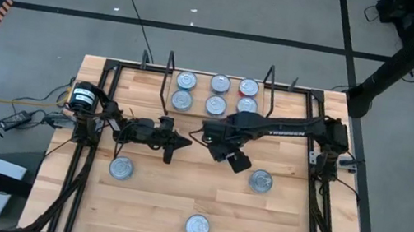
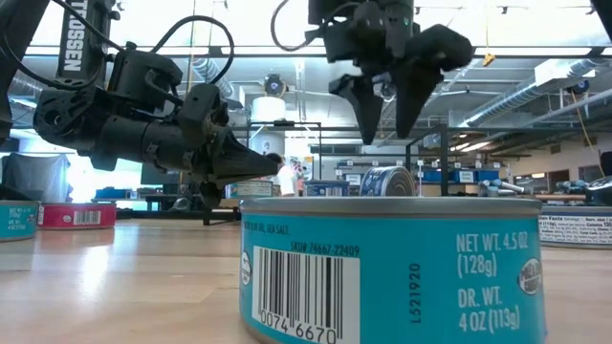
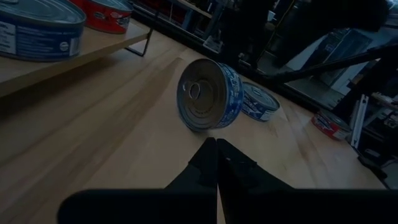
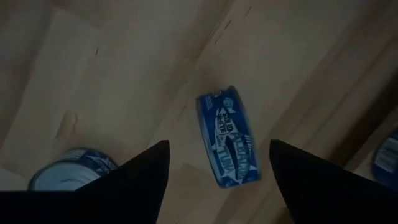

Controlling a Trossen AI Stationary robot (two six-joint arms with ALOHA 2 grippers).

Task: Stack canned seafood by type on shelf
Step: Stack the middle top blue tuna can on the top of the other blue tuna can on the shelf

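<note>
We see a pale wooden tabletop (image 1: 178, 195) in a workshop; a blue-labelled flat round tin (image 4: 229, 137) stands on edge (below the spread-fingered right gripper (image 4: 217, 180)); left gripper (image 3: 216, 163) closed, empty.

Closed left gripper (image 3: 216, 163) low over bare wooden tabletop (image 3: 112, 124). Just beyond the fingertips, 1 blue tin on edge (image 3: 208, 94), silver lid facing the camera. Behind it, about a tin's width away, 1 flat blue tin (image 3: 260, 102). Farther off, 1 red tin (image 3: 331, 123). On the shelf (image 3: 74, 57): 6 tins.
</note>
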